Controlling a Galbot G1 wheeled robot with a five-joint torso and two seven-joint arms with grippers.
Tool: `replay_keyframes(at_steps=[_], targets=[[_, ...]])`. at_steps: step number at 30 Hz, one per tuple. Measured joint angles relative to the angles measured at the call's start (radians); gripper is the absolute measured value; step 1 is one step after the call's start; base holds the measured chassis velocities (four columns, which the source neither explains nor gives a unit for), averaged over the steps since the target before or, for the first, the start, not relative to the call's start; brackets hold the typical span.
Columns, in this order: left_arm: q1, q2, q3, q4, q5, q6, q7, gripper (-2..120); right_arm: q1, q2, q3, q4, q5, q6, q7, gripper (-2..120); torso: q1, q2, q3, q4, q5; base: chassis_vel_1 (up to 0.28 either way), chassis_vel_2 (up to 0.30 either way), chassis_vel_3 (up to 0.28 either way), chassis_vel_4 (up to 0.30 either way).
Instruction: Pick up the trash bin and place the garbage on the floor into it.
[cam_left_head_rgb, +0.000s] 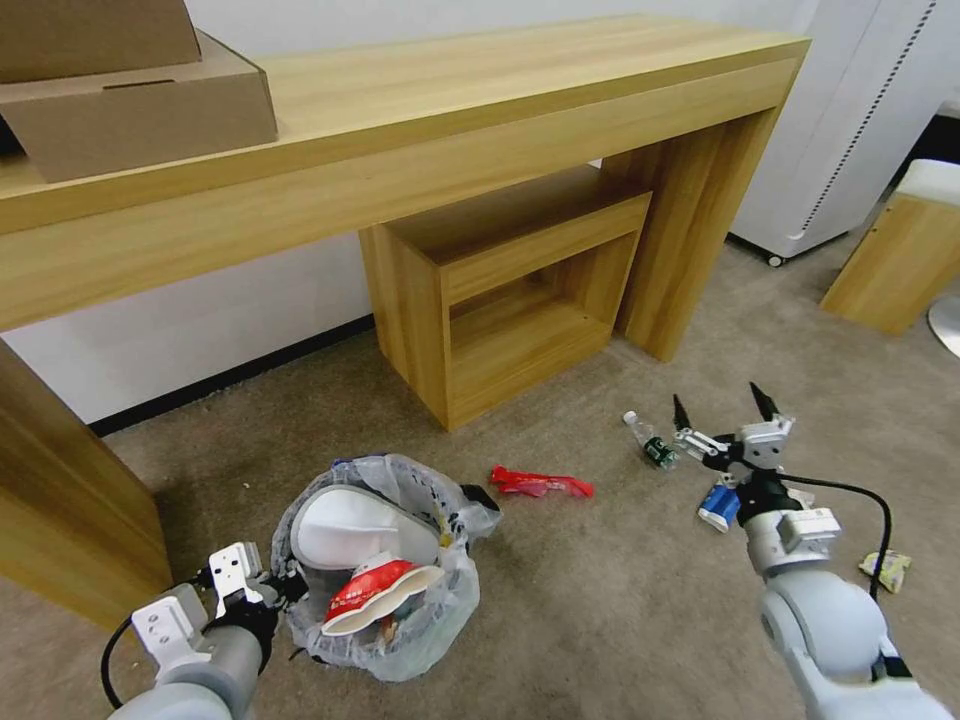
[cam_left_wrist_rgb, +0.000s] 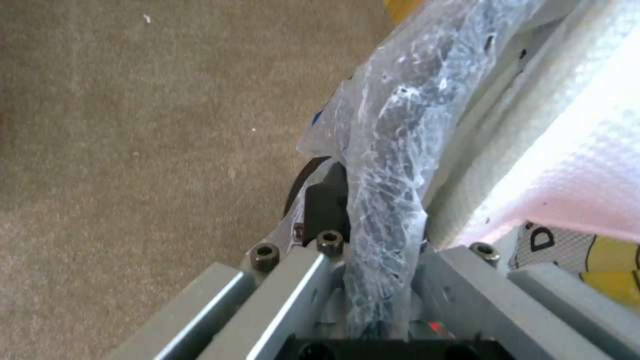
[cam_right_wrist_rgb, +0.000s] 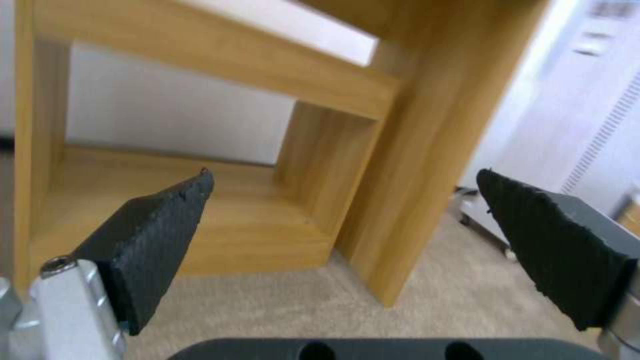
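Presently the trash bin (cam_left_head_rgb: 385, 640) rim is clamped by the left gripper (cam_left_head_rgb: 275, 590); the right gripper (cam_left_head_rgb: 722, 408) is held wide apart, empty, to the right of the bottle (cam_left_head_rgb: 652, 442).

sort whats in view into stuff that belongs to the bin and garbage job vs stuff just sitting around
Job: trash bin, its rim clamped by the left gripper; white slipper and red-white cup inside it; red wrapper, small bottle, blue-white packet on the carpet; right gripper, open.

Lying about: cardboard boxes, wooden desk, wooden cubby.
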Motion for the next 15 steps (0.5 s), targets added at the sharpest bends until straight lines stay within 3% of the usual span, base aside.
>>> replay_keyframes(at_steps=[2, 4, 7, 15], targets=[[-0.001, 0.005, 0.002, 0.002, 0.001, 0.000, 0.000, 0, 0.102, -0.075, -0.052, -0.120, 0.018, -0.011, -0.024, 100, 0.000, 0.000, 0.000, 0.0002, -0.0003, 0.000, 0.000, 0.000, 0.000], [-0.004, 0.008, 0.004, 0.005, 0.000, 0.000, 0.000, 0, 0.134, -0.095, -0.072, -0.160, 0.026, -0.012, -0.035, 100, 0.000, 0.000, 0.000, 0.0001, 0.0002, 0.000, 0.000, 0.000, 0.000], [-0.007, 0.009, 0.017, 0.015, 0.004, -0.002, -0.002, 0, 0.256, -0.150, -0.164, -0.314, 0.032, -0.010, -0.083, 100, 0.000, 0.000, 0.000, -0.0003, -0.0004, 0.000, 0.000, 0.000, 0.000], [-0.004, 0.019, 0.028, 0.028, 0.014, -0.006, -0.008, 0, 0.454, -0.167, -0.391, -0.481, 0.052, -0.012, -0.096, 100, 0.000, 0.000, 0.000, 0.0000, -0.0001, 0.000, 0.000, 0.000, 0.000]])
